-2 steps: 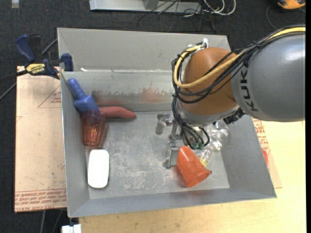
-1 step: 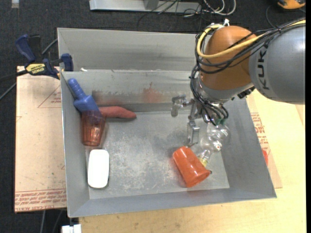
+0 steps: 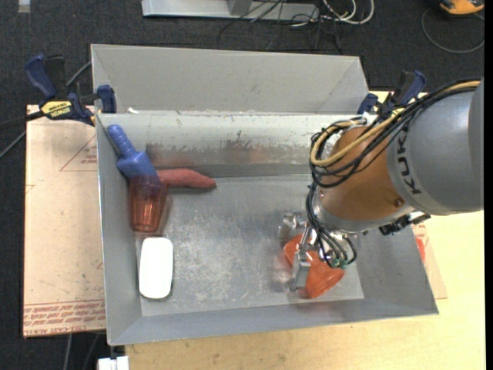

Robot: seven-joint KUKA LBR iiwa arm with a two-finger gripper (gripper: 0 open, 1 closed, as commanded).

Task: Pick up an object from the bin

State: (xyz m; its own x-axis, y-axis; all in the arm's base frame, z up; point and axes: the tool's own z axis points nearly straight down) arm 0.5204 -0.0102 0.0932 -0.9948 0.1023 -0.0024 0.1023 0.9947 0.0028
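Gripper (image 3: pixel 300 270) stands low in the bin (image 3: pixel 231 230), at the lower right of the floor as the camera sees it, close to the front wall. It sits directly upon an orange-red object (image 3: pixel 322 282), soft-edged and irregular in shape. The object shows on both sides of the metal tip: a larger lobe to the right and below, a smaller patch to the left. Contact between tool and object is apparent. Grip state: cannot be determined, since the wrist covers the working end from above (no hold is entered in this record). Whether the object rests on the floor or is raised off it cannot be told.

Arm (image 3: pixel 443 149) enters from the right, grey casing outermost. An orange cover (image 3: pixel 358 191) sits at the wrist, with yellow and black cables (image 3: pixel 339 141) looped over it.

Other contents lie on the left side of the bin, all well apart from the gripper:
- A blue-handled item (image 3: pixel 127 154) lies tilted by the left wall, near the back.
- A translucent reddish cup (image 3: pixel 146 205) lies just below it, meeting the blue handle's lower end.
- A reddish elongated piece (image 3: pixel 185 179) stretches right from the cup's top, along the foot of the back wall.
- A white oval object (image 3: pixel 155 267) lies below the cup, near the front left corner, just apart from it.
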